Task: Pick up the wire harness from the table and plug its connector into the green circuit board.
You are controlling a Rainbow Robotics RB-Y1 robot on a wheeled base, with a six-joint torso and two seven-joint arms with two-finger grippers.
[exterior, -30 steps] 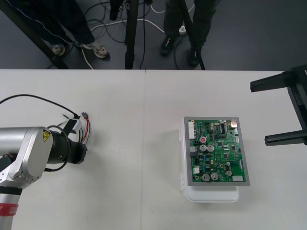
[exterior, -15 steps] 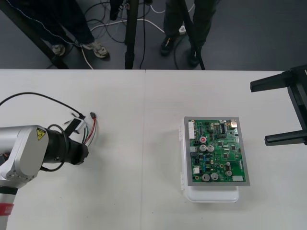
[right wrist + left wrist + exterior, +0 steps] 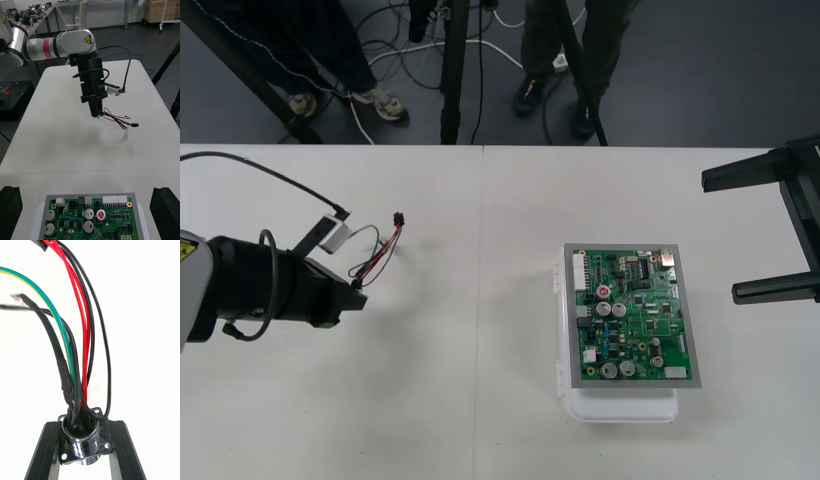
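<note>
The table (image 3: pixel 480 420) is plain and pale, with a thin seam (image 3: pixel 480 330) running from its near edge to its far one. Nearest to me, on the robot's right of that seam, the green circuit board (image 3: pixel 630 315) lies flat on its white base (image 3: pixel 620 408), whose lip pokes out on the near side. No wire runs to it.

On the other side of the seam, the left gripper (image 3: pixel 358 292) reaches in low, pointing toward the board. Seen from its own wrist, the two black fingers (image 3: pixel 47 450) are drawn in and clamped on the flanged round metal socket (image 3: pixel 80 444) of the wire harness (image 3: pixel 377 257). The red, black and green wires fan out from the socket. The red and some of the black ones end in the small black plug (image 3: pixel 397 218), which sits a little farther back than the gripper and well apart from the board. A soft shadow lies on the table below the plug, so the harness looks to be held clear of the surface. Only bare table and the seam lie between the harness and the board.

Out at the table's right side, the right gripper (image 3: pixel 720 237) hangs with its fingers (image 3: pixel 760 178) spread wide, gripping nothing. The picture's edge cuts off its arm.

Beyond the far edge is a strip of dark floor (image 3: pixel 700 70) strewn with cables.

From overhead, the left arm's dark wrist hides how its fingers meet the socket, and the board's connectors are too small to tell apart.
</note>
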